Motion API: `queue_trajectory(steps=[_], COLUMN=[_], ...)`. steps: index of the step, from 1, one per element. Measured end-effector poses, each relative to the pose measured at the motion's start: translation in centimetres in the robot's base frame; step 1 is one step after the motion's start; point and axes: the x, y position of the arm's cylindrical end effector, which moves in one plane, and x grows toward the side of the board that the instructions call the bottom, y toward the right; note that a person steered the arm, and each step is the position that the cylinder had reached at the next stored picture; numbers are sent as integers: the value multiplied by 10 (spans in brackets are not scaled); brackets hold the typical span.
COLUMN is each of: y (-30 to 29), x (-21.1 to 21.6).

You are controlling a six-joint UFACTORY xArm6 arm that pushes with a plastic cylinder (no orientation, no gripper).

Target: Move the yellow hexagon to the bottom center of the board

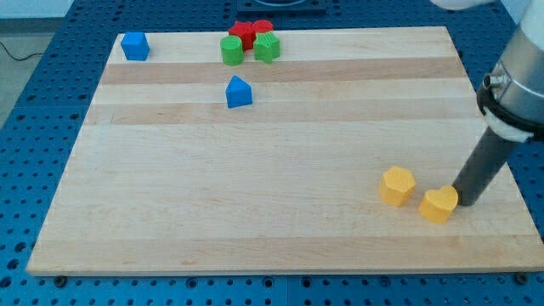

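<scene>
The yellow hexagon [397, 185] lies on the wooden board [255, 170] at the view's lower right. A yellow heart-shaped block [439, 205] lies just right of and below it, nearly touching it. My tip [463, 201] rests on the board at the right edge of the yellow heart block, touching or almost touching it. The tip is to the right of the hexagon, with the heart block between them.
A blue triangular block [239, 92] lies at upper centre. A blue block [135, 46] sits at the top left corner. Two green blocks [231, 49] [267, 48] and two red blocks [243, 32] [262, 28] cluster at the top centre edge.
</scene>
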Motion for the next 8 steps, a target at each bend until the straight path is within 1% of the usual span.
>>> queue_trajectory(steps=[1, 3, 4, 6, 7, 8], y=[0, 1, 7, 20, 16, 10], x=[7, 6, -1, -41, -46, -38])
